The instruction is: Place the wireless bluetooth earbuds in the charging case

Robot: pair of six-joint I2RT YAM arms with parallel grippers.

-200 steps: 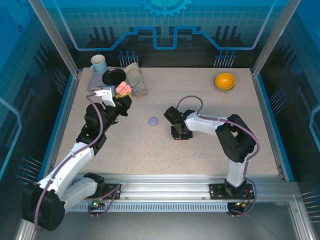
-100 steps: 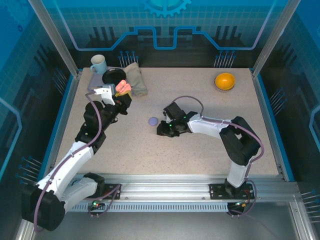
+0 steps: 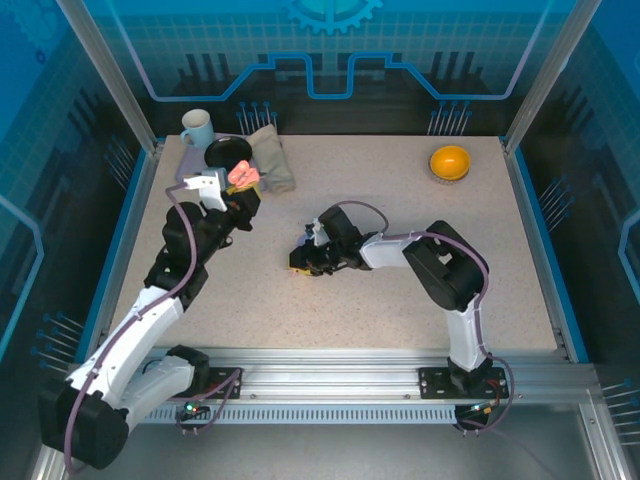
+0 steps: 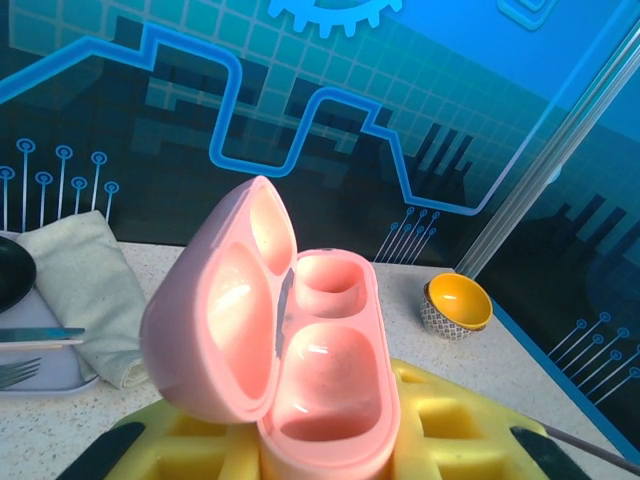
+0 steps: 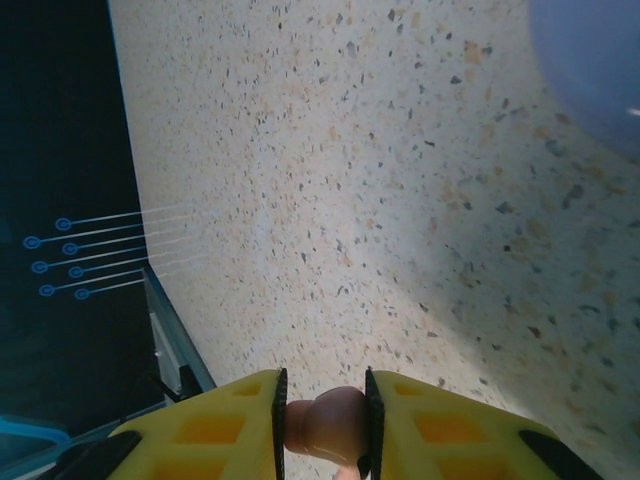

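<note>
- Salmon-pink earbud (image 5: 322, 425) sits right between the two yellow fingers (image 5: 215, 425) of the right tool (image 3: 303, 258), touching both inner faces (pinched, jaws nearly together around it).
- Earbud is tiny, smooth, rounded and bean-like; only its front bulge shows past the fingers.
- Right tool is low over the middle of the tabletop (image 3: 400, 300), a bit left of centre, and points left. Can't tell whether the bud touches the surface.
- Blurred pale purple object (image 5: 600, 60) lies on the speckled tabletop ahead of the right tool, apart from the bud (too blurred to say what it is).
- Charging case (image 4: 310, 370) is clamped in the left tool (image 3: 243, 185), its base wedged between the yellow fingers (pressed onto the case).
- Case is glossy pink and rounded, its lid swung open to the left; both wells look empty.
- Left tool holds the case up over the far-left tabletop, well apart from the right tool and its bud.
- Just beyond the case: folded cloth (image 3: 272, 160), black plate (image 3: 226, 152) and mug (image 3: 197, 127) (far-left corner).
- Orange bowl (image 3: 450, 162) at far right, away from both tools.
</note>
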